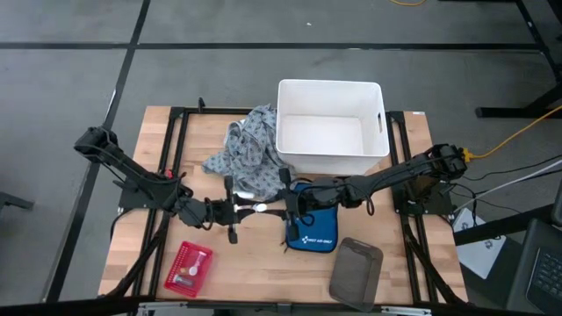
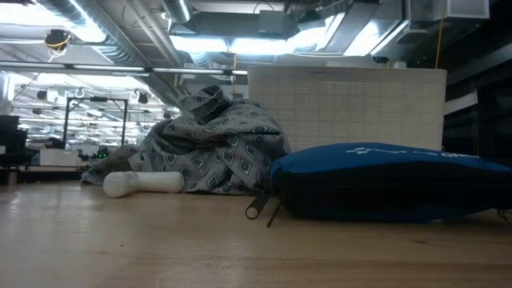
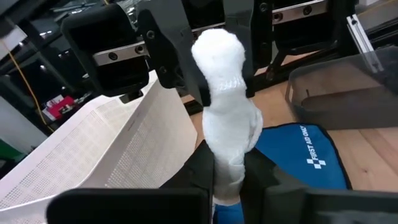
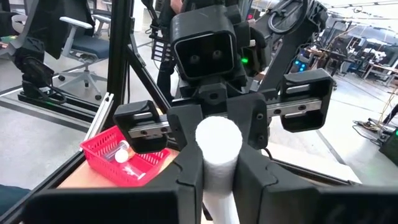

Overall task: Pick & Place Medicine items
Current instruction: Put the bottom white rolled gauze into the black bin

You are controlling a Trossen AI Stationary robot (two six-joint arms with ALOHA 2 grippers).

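A white soft roll [image 1: 259, 208] hangs level between my two grippers, above the table just left of the blue first-aid pouch [image 1: 312, 230]. My left gripper [image 1: 235, 211] comes from the table's left and is shut on one end. My right gripper [image 1: 283, 205] comes from the right and is shut on the other end. A second white roll [image 2: 144, 182] lies on its side on the table in front of the grey patterned cloth [image 2: 216, 148]. A red basket [image 1: 187, 266] near the front left holds a small white bottle. My left gripper pinches the roll's left end [image 3: 229, 163] between its two fingers, level from the table's left, fingers lying along the roll. The soft roll is squeezed narrower there and sits clear of the table. My right gripper pinches the roll's right end [image 4: 221, 177] between its two fingers, level from the table's right, fingers along the roll. The roll sticks straight out past the fingertips toward the left gripper.
A white bin [image 1: 331, 127] stands at the far middle, with the grey cloth [image 1: 246, 154] heaped against its left side. A dark grey tray [image 1: 356, 268] lies at the near right. Bare wood shows at the near middle, between basket and pouch.
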